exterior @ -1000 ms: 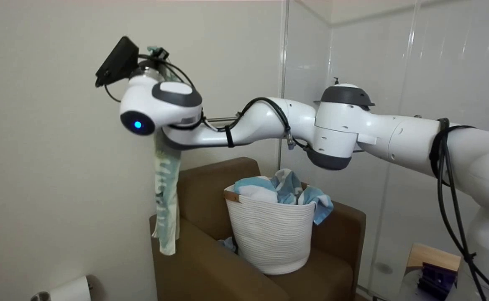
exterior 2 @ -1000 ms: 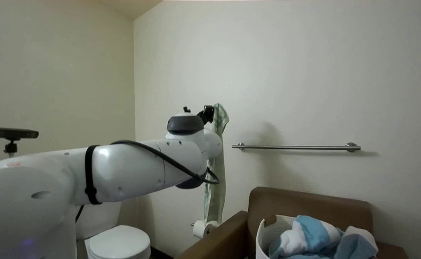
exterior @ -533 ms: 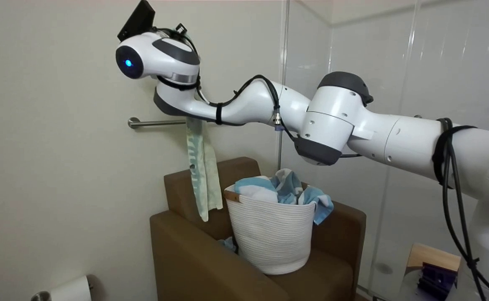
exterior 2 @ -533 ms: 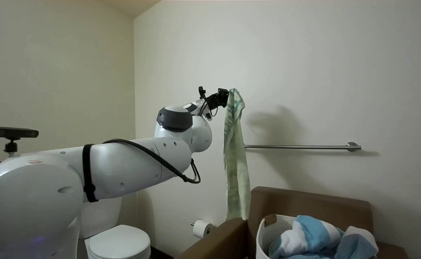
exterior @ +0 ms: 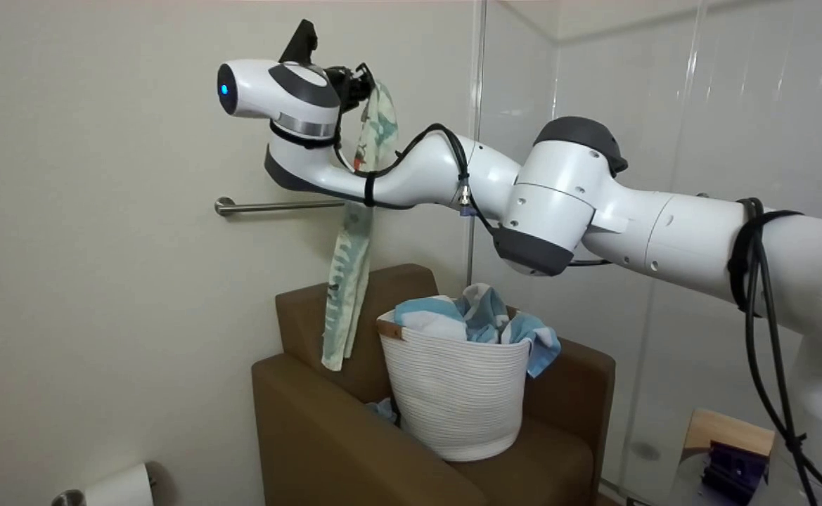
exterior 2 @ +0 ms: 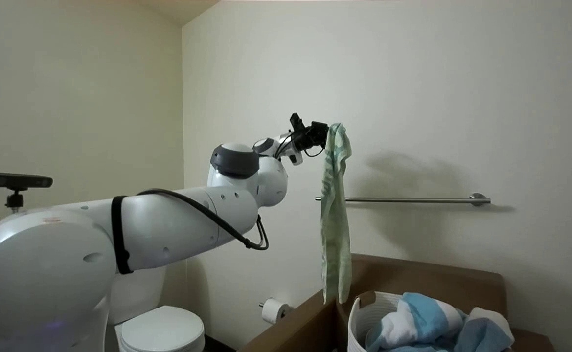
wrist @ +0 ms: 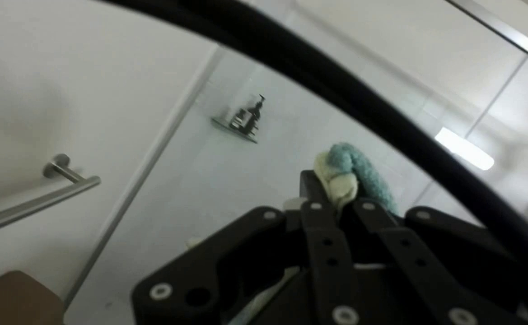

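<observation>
The gripper (wrist: 341,194) pinches the green towel (exterior 2: 335,230) by its bunched top, so it hangs narrow (that grip seems its only support) in front of the wall bar (exterior 2: 413,200), near a basket (exterior: 453,393) the armchair (exterior: 326,422) holds up.

Upright white basket (exterior: 456,393) on a brown armchair's seat (exterior: 541,450)

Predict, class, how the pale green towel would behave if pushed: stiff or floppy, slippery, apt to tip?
The towel is probably floppy: it hangs in a narrow drape in both exterior views. A push would likely set it swinging, since the gripper holds it at the top. It is probably not slippery, as it looks fuzzy in the wrist view.
</observation>
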You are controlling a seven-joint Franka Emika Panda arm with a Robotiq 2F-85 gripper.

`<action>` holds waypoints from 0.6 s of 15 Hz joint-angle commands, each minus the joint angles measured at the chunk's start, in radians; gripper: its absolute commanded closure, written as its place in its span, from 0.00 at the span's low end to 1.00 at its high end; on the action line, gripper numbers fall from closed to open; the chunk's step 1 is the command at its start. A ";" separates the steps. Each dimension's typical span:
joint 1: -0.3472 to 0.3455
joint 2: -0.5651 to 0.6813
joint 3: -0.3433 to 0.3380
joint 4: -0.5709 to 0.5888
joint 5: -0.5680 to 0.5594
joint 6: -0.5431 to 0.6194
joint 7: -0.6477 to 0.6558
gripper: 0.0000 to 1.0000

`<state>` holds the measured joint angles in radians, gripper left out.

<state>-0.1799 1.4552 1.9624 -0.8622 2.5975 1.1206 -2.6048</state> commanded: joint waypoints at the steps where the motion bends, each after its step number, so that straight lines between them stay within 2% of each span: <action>1: 0.000 -0.005 -0.001 -0.009 -0.003 -0.076 0.001 0.92; 3: 0.001 -0.016 -0.001 -0.039 -0.004 -0.163 0.001 0.93; 6: 0.002 -0.021 -0.001 -0.050 -0.004 -0.176 0.001 0.93; 9: 0.033 -0.072 0.027 0.099 -0.019 -0.228 0.067 0.92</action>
<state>-0.1693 1.4323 1.9631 -0.8750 2.5904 0.9341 -2.5909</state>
